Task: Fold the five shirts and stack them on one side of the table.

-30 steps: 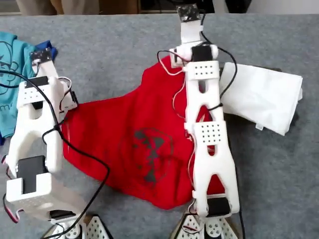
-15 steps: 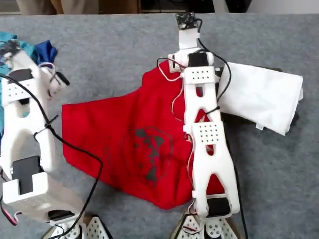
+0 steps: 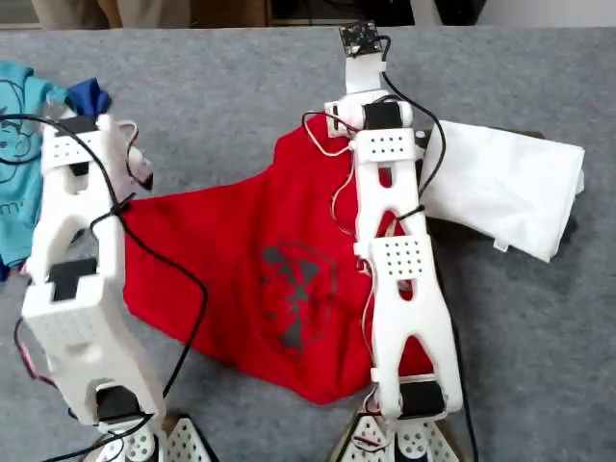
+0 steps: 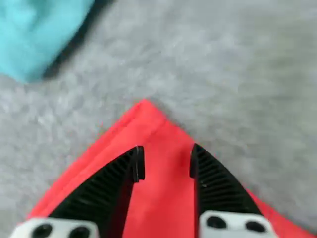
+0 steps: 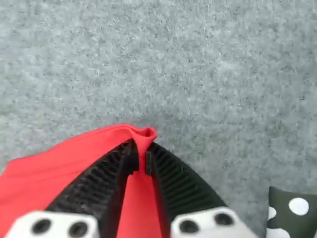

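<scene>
The red shirt [image 3: 241, 279] lies spread flat in the middle of the grey table [image 3: 221, 77], with its near hem close to the bases of the two arms. Over the shirt's left corner hangs the left gripper [image 4: 166, 159]. Its fingers are apart, one on each side of the corner's point, and the red cloth lies under and between them. Whether the tips touch the cloth cannot be told. Farther out, at the shirt's far corner, the right gripper [image 5: 141, 156] is clamped on a small raised fold of the red cloth, which pokes up just past the fingertips. A black cloth with white dots [image 5: 292, 213] lies near that gripper. To the right of that arm lies a folded white shirt [image 3: 510, 188], just beside the red one. At the table's far left lies a teal shirt [image 3: 19, 144], apart from the red corner, with a blue cloth [image 3: 91, 96] touching it.
</scene>
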Available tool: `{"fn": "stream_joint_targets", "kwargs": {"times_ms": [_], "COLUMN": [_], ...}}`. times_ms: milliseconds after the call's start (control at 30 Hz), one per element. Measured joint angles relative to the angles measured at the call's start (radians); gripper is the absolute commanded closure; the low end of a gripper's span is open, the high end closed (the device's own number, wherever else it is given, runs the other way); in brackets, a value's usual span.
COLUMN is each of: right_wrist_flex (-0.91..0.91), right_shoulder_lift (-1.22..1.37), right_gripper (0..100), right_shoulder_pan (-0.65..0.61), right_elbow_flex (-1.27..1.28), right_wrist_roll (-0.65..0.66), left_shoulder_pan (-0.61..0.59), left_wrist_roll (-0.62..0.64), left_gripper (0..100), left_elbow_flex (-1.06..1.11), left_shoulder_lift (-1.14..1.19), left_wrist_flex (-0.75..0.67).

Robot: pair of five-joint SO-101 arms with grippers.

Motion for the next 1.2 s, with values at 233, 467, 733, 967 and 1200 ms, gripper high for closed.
{"fn": "stream_joint_targets", "kwargs": {"times_ms": [233, 467, 733, 967, 1200], "right_wrist_flex": [0.000, 0.000, 0.000, 0.000, 0.000], "right_shoulder_lift": [0.000, 0.000, 0.000, 0.000, 0.000], "right_gripper": [99.5, 99.5, 99.5, 99.5, 99.5], "right_shoulder_pan": [0.000, 0.000, 0.000, 0.000, 0.000], "right_elbow_flex": [0.000, 0.000, 0.000, 0.000, 0.000], "right_wrist_roll": [0.000, 0.000, 0.000, 0.000, 0.000], "left_shoulder_pan": [-0.014, -0.044, -0.049, -0.051, -0.051], "left_wrist_roll": [0.127, 0.183, 0.198, 0.198, 0.199], "left_gripper": [82, 82, 82, 83, 90], "left_elbow_flex": [-0.278, -0.499, -0.592, -0.669, -0.724], "left_shoulder_lift": [0.180, 0.288, 0.405, 0.466, 0.526], "left_wrist_flex": [0.206, 0.307, 0.339, 0.344, 0.345]}}
